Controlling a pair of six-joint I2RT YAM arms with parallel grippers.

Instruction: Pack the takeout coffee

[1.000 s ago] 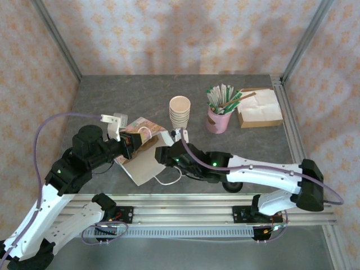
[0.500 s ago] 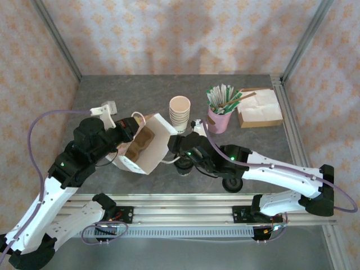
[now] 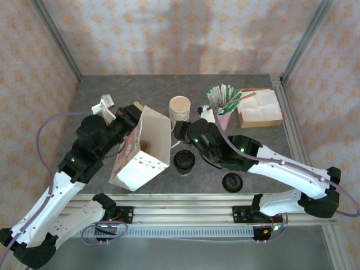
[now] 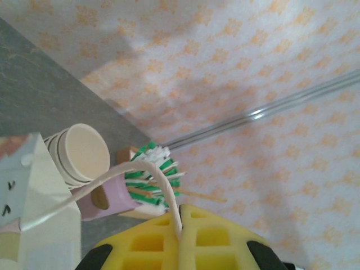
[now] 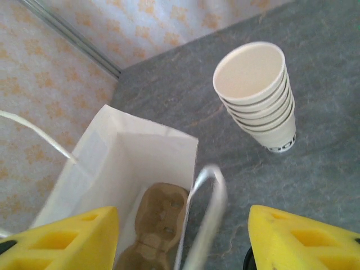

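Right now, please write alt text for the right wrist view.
An open white paper bag, seen from above, holds a brown cup carrier. A stack of lidless tan cups stands beside it on the grey table.

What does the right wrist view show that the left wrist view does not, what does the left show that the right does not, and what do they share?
Right wrist, not left: the open inside of the white paper bag, with a brown cardboard carrier on its floor. Left wrist, not right: the pink cup of green-and-white packets, and the left gripper closed on a bag handle. Shared: the stack of lidless cups, part of the bag, grey table, patterned wall.
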